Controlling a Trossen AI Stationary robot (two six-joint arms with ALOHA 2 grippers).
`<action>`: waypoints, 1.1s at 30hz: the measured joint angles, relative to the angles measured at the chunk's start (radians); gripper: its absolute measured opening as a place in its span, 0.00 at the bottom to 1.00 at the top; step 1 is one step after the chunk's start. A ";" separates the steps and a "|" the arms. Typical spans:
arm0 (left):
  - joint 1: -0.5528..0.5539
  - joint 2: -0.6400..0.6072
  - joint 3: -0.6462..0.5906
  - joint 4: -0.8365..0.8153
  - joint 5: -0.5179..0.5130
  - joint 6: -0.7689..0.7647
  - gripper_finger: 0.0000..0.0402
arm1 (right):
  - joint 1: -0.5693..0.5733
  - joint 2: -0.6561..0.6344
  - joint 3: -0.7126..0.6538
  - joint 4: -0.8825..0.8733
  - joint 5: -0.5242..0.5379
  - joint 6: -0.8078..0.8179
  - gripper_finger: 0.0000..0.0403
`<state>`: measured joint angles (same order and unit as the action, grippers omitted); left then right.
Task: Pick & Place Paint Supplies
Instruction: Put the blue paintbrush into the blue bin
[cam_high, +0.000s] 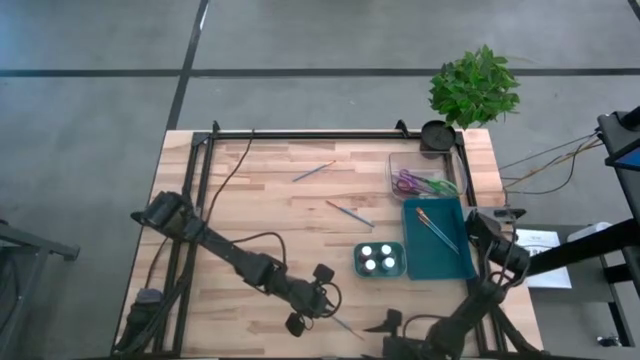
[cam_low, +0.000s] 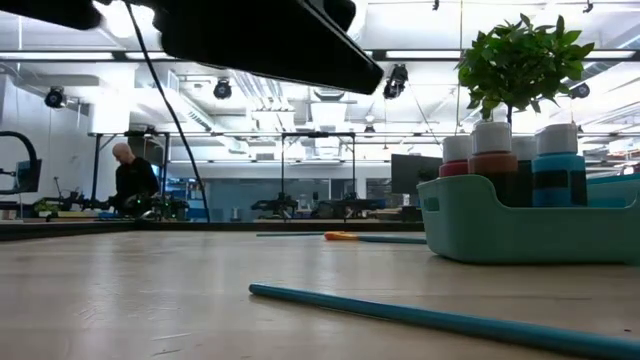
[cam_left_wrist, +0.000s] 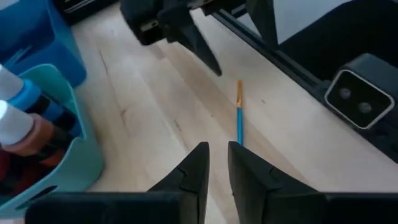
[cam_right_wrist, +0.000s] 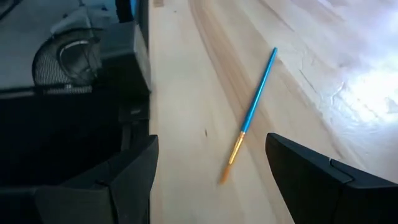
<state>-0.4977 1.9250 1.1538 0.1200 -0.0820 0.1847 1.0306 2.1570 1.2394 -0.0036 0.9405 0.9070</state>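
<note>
Only the low view shows a person (cam_low: 132, 180) beyond the table (cam_low: 150, 290).

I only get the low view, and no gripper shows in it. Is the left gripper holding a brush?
Observer: No. The left gripper is empty, its fingers a narrow gap apart, and a blue brush lies on the table just ahead of it.
Operator: And the right gripper?
Observer: The right gripper is wide open, facing that brush from the other side.
Operator: Anything placed yet?
Observer: From above, at least one placed brush lies in the teal tray.
</note>
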 joint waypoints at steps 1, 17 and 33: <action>-0.003 0.000 0.000 -0.003 -0.001 0.000 0.17 | -0.003 0.006 0.006 0.000 0.000 0.020 0.73; -0.032 0.000 0.000 -0.068 -0.004 0.002 0.17 | -0.045 0.015 0.064 -0.194 -0.143 0.195 0.51; -0.045 -0.014 0.000 -0.073 -0.004 -0.026 0.17 | -0.051 0.095 0.120 -0.301 -0.168 0.270 0.43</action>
<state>-0.5427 1.9110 1.1538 0.0471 -0.0857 0.1592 0.9794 2.2517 1.3590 -0.3045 0.7728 1.1770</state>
